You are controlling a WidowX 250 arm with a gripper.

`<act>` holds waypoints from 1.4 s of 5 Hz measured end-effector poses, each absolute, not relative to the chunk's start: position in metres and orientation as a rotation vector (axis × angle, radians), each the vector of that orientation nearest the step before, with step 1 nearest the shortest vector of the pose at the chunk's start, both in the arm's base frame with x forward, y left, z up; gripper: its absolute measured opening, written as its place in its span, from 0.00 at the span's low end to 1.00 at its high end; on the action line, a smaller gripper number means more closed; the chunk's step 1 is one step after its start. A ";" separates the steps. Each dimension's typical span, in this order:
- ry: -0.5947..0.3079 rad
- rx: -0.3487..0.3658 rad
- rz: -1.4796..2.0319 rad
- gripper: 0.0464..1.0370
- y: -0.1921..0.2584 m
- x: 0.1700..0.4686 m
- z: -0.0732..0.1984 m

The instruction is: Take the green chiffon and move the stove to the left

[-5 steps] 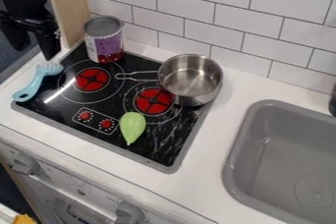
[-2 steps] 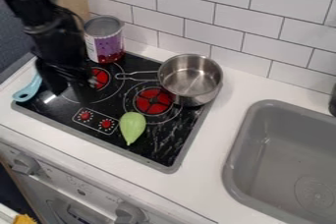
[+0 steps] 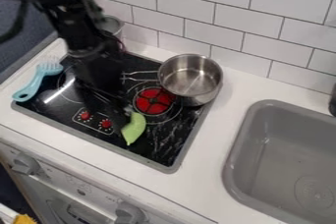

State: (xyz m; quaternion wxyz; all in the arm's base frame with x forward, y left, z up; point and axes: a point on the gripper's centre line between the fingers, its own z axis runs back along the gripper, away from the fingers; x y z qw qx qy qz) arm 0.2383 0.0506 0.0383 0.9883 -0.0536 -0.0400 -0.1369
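Left of centre, my black two-finger gripper (image 3: 123, 118), opening unclear to me, is at the light-green teardrop-shaped vegetable (image 3: 135, 129), seemingly for pickup; next, grasp securely.

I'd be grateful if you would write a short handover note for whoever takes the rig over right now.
Gripper: low over the stove, at the green item and partly hiding it; grip not confirmed.
Green item: on the stove's front part, right of the red-marked controls.
Done: gripper is at the item; item not yet on the left.
Left: secure it, then set it on the stove's left, minding the blue brush.
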 end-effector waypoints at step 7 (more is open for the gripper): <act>-0.042 -0.044 -0.422 0.63 0.023 0.248 0.016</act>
